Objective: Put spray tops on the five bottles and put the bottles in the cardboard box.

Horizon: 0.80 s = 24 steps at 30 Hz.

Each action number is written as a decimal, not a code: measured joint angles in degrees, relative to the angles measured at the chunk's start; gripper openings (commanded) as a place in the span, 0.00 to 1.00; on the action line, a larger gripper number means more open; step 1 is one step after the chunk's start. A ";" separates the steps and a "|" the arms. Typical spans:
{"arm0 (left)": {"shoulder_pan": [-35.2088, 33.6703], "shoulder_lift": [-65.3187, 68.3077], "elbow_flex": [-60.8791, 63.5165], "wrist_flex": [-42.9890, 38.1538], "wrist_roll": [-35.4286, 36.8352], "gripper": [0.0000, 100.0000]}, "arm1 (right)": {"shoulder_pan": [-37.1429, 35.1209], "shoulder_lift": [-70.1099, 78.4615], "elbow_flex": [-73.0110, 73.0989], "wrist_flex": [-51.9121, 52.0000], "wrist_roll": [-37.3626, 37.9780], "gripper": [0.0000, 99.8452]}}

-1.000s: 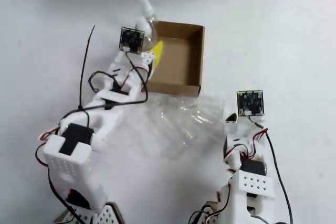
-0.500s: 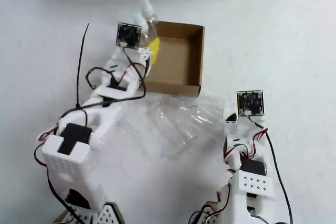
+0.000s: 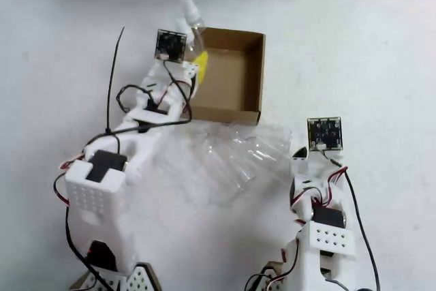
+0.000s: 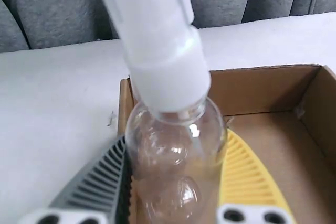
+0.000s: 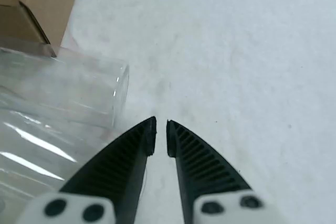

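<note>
A clear bottle [image 4: 173, 145] with a white spray top [image 4: 157, 40] is held by my left gripper [image 4: 173, 203], shut on its body between a grey finger and a yellow finger [image 4: 252, 182]. It leans over the left wall of the open cardboard box [image 4: 262, 90]. From the high view the bottle [image 3: 193, 24] sticks out past the left gripper [image 3: 195, 49] at the box's [image 3: 261, 73] far left corner. My right gripper [image 5: 160, 138] is shut with nothing in it, low over the table, and sits at the lower right [image 3: 298, 153].
Clear plastic bottles lie between the two arms, just in front of the box; one is close beside the right gripper. White table stretches open to the right of the box. Black cables trail off the left arm.
The left arm's wrist has shifted slightly along the box's left wall, still with the bottle. The right arm has not moved.
</note>
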 measured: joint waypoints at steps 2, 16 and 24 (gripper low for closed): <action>0.00 0.00 0.00 0.00 0.00 0.02 | 0.00 0.00 0.00 0.00 0.00 0.02; 0.00 0.00 0.00 0.00 0.00 0.03 | 0.00 0.00 0.00 0.00 0.00 0.02; 0.00 0.00 0.00 0.00 0.00 0.29 | 0.00 0.00 0.00 0.00 0.00 0.02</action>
